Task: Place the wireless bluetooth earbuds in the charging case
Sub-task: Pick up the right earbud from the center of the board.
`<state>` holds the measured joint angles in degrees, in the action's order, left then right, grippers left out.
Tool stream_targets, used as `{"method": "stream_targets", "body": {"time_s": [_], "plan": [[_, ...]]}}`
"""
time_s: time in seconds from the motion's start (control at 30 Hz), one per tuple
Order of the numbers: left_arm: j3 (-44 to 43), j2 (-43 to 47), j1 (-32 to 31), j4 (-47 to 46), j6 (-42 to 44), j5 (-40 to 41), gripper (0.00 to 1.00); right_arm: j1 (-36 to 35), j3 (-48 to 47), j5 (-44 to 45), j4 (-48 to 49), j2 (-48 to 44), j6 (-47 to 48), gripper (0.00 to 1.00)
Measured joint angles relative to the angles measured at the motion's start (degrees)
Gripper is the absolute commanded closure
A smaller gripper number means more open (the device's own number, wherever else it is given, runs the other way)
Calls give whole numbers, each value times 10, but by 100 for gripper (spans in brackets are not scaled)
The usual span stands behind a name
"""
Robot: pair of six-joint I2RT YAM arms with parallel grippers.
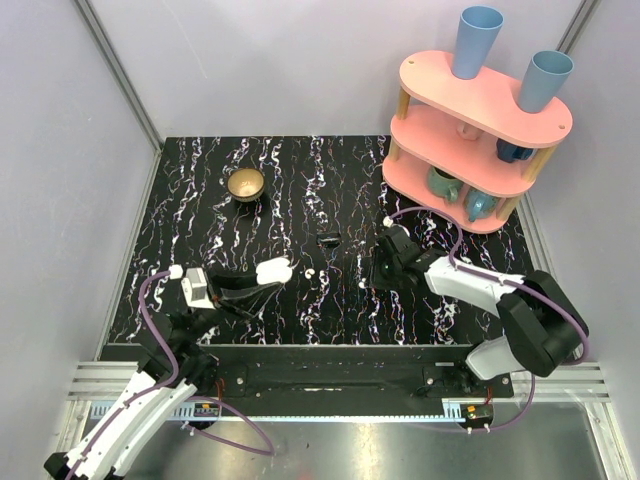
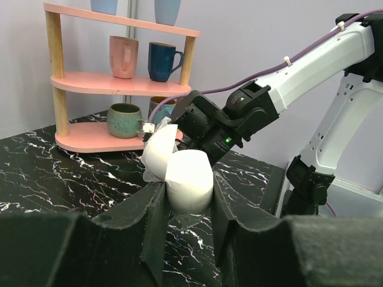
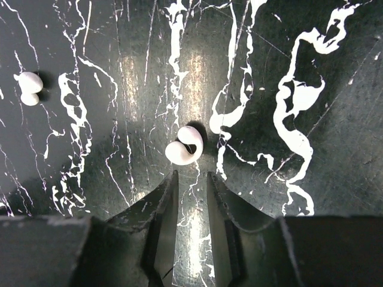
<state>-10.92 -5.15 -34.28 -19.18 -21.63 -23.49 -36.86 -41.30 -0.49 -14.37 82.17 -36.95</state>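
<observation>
Left gripper (image 2: 185, 200) clamps the single charging case (image 2: 187, 170); right gripper (image 3: 191, 179), slightly parted and empty, hangs over two earbuds (image 3: 184, 145) (image 3: 29, 88), resolved only in its wrist view.

Taking the case (image 1: 272, 270) as my mark: first earbud (image 1: 312, 272) just right, second earbud (image 1: 358, 284) farther right, block (image 1: 328, 239) behind-right, bowl (image 1: 245, 184) well behind.

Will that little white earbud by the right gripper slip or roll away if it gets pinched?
It is probably slippery: the earbud looks glossy and rounded, so it may squirt out of the right gripper. It could likely roll if nudged, since the table looks smooth and shiny. It is tiny, so it is probably very light.
</observation>
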Motion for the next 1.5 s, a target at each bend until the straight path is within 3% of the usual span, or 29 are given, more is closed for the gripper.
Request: {"method": "stream_targets", "body": {"time_s": [0.73, 1.0, 1.1, 1.3, 1.5], "plan": [[0, -6, 0, -2, 0, 0, 100, 0, 13, 29, 73, 49, -54, 70], [0, -6, 0, -1, 0, 0, 100, 1, 10, 12, 106, 64, -70, 84], [0, -6, 0, -1, 0, 0, 100, 1, 10, 7, 108, 64, -71, 99], [0, -6, 0, 0, 7, -1, 100, 1, 10, -7, 101, 49, -75, 100], [0, -11, 0, 4, 44, -1, 100, 1, 5, -27, 70, -30, -89, 100]]}}
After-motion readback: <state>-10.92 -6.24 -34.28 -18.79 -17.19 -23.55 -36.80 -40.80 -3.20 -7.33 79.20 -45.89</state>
